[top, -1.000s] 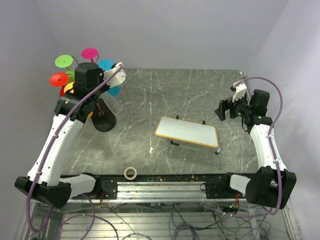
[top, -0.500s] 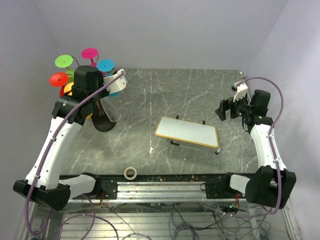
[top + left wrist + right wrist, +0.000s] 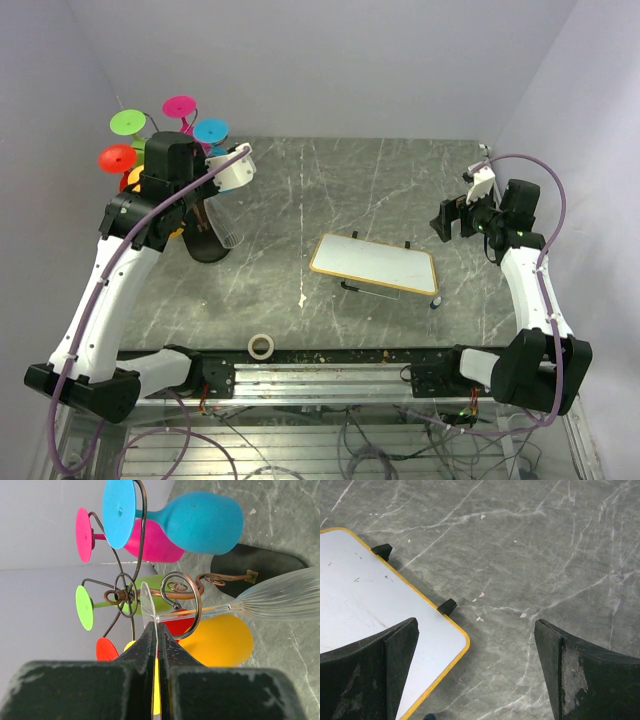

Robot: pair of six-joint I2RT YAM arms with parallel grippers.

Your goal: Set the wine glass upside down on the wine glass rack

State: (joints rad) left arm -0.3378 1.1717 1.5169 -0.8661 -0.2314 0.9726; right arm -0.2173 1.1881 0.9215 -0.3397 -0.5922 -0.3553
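Observation:
The wine glass is clear, and its flat foot (image 3: 148,602) is pinched edge-on in my left gripper (image 3: 157,628), which is shut on it. Its thin stem runs right across a curled arm of the wine glass rack (image 3: 187,600), and its ribbed bowl (image 3: 280,597) hangs below over the rack's black base (image 3: 250,562). In the top view the left gripper (image 3: 238,166) is beside the rack's top at the far left, with the bowl (image 3: 222,224) hanging mouth down. My right gripper (image 3: 476,645) is open with nothing in it, far right (image 3: 445,218).
Several coloured glasses hang upside down on the rack: blue (image 3: 197,522), pink (image 3: 150,542), orange (image 3: 220,640), and green (image 3: 128,122). A white board with a yellow rim (image 3: 375,263) lies mid-table. A tape roll (image 3: 261,346) sits near the front edge. Walls close in behind the rack.
My left gripper has shifted slightly toward the near side, carrying the clear glass, whose bowl has moved with it. The right arm has not moved.

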